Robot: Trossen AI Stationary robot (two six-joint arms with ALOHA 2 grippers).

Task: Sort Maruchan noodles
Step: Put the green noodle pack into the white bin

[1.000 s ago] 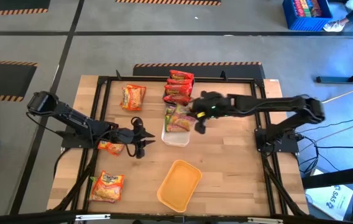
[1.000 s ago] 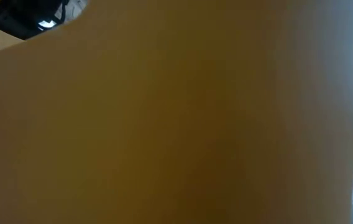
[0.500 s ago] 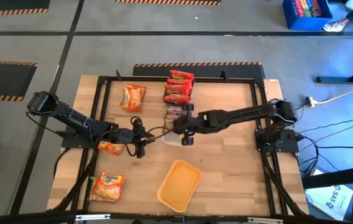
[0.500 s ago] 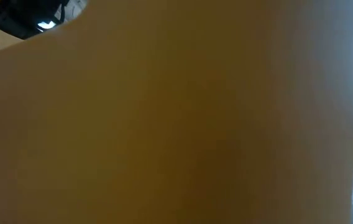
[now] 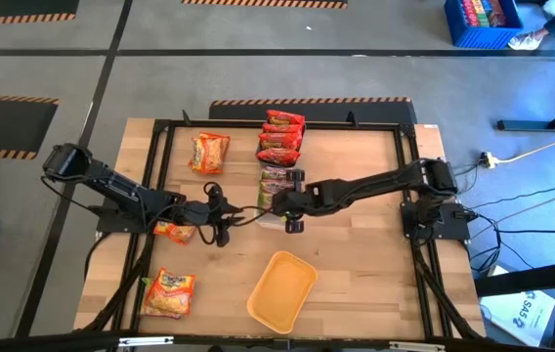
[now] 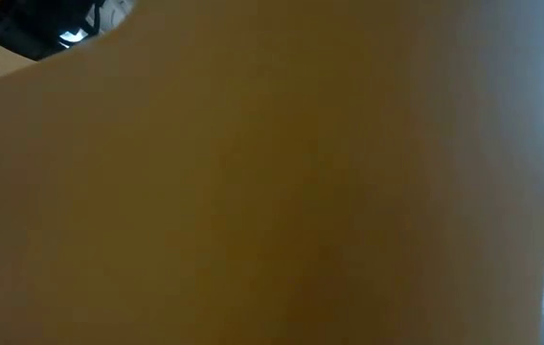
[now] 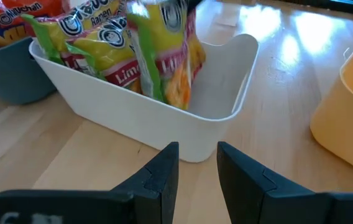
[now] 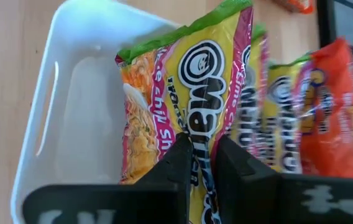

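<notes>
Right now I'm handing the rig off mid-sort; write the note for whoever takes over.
Right gripper: shut on a green-and-red Maruchan packet, holding it upright over the white tray, beside green packets already standing inside.
Left gripper: partly open, empty, held above the table facing the white tray's side.
Done: green packets in the white tray; red packets lined up in the blue-grey tray behind it.
Left: three orange-yellow packets lie loose on the table, at back left, by the left arm and at front left. The orange-yellow tray looks empty.
The low view is blocked.
</notes>
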